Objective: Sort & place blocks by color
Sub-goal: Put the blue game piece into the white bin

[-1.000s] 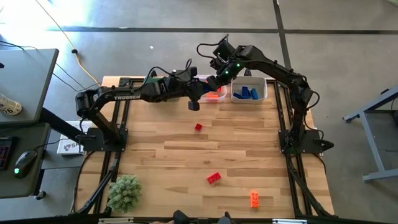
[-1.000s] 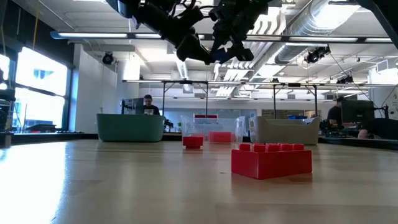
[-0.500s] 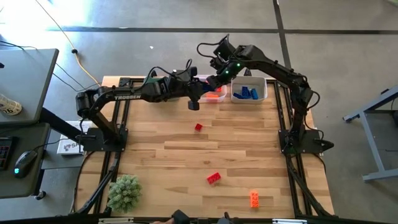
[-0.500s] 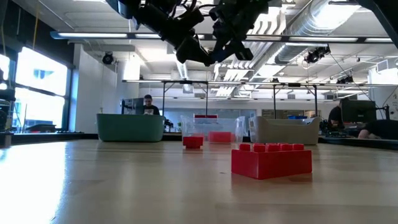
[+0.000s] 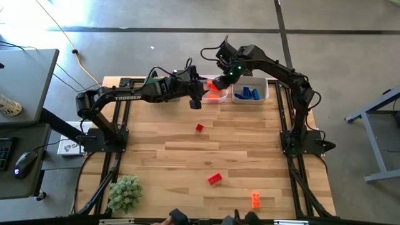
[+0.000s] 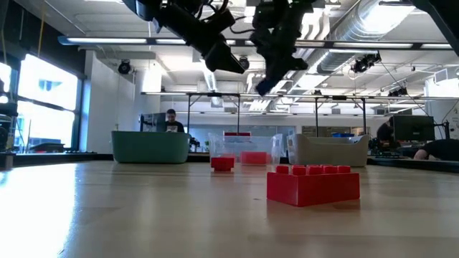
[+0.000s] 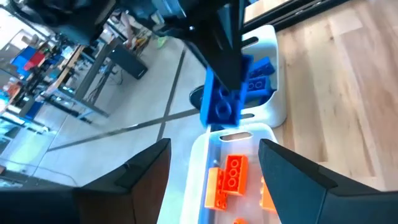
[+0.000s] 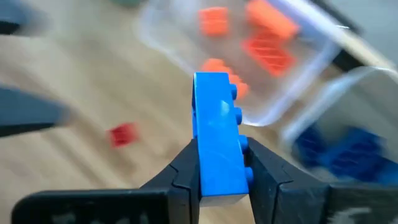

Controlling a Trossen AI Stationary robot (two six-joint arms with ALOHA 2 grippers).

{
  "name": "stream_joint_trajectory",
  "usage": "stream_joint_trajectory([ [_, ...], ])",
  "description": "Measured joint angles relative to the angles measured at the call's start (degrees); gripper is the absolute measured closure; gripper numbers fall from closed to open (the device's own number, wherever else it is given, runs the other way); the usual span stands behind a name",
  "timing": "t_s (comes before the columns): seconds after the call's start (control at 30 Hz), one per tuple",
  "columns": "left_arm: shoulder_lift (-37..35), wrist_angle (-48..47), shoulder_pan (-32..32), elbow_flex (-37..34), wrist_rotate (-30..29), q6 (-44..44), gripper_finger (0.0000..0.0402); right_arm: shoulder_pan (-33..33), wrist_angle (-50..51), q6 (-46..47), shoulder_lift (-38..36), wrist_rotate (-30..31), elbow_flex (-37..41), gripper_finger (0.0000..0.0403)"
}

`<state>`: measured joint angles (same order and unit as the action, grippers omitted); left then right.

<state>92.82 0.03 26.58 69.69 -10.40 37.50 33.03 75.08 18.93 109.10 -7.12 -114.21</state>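
My right gripper (image 8: 219, 163) has its fingers clenched on a small blue studded plastic brick (image 8: 217, 137), probably above the clear bin of orange bricks (image 5: 214, 98). Left gripper (image 7: 214, 163) fingers spread, empty. Next: carry toward three o'clock, over the white bin of blue bricks (image 5: 264, 97), then release.

A fuzzy green plant ball (image 5: 124, 192) sits at the tabletop's (image 5: 162, 144) near left corner. Along the far edge stand a clear bin (image 5: 215, 97) and a white bin (image 5: 259, 95) side by side. A green bin (image 6: 150, 147) shows in the low view.
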Motion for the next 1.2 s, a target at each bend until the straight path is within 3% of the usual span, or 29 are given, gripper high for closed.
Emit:
stream_joint_trajectory([
  [0.23,0.0,-0.11,0.0,-0.02,-0.43,-0.12,0.0172,2.1,8.09,-1.03,0.0,15.73,0.0,0.0331],
  [0.4,0.0,-0.86,0.0,-0.02,-0.65,-3.5,0.0172,4.31,11.03,-1.46,-0.21,21.02,1.66,0.0331],
  [0.6,0.0,-2.81,0.03,-0.04,-5.53,-7.79,0.0172,7.56,6.9,-5.18,-0.09,20.24,11.97,0.0331],
  [0.77,0.0,-5.1,0.03,-0.07,-5.9,-11.62,0.0172,10.34,1.79,-7.89,-0.05,16.47,18.66,0.0331],
  [1.0,0.0,-7.78,0.03,-0.07,-5.9,-19.6,0.0172,12.59,-4.41,-10.44,-0.04,10.81,22.14,0.0331],
  [1.2,0.0,-10.3,0.03,-0.07,-5.7,-21.45,0.0172,13.16,-4.7,-11.73,-0.04,9.96,22.14,0.0266],
])
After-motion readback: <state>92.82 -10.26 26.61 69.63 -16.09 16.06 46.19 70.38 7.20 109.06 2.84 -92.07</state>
